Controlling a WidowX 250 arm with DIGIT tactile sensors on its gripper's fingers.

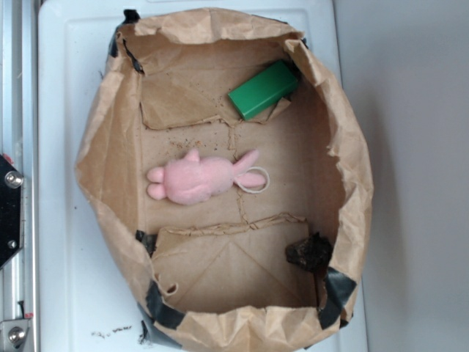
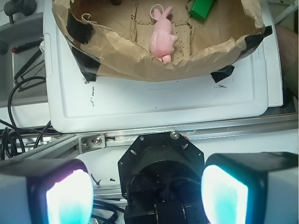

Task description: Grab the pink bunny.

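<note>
hanging back over the rail, gripper (image 2: 147,193) wide open and holding nothing. pink bunny (image 1: 199,178) lies on its side in the paper bag (image 1: 344,158), fuzzy, ears by a white loop (image 1: 256,180).

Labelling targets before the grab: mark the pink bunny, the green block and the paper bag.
pink bunny (image 1: 194,180), exterior view, on its body.
green block (image 1: 262,90), exterior view, on its top face.
paper bag (image 1: 352,176), exterior view, on its right wall.
</note>
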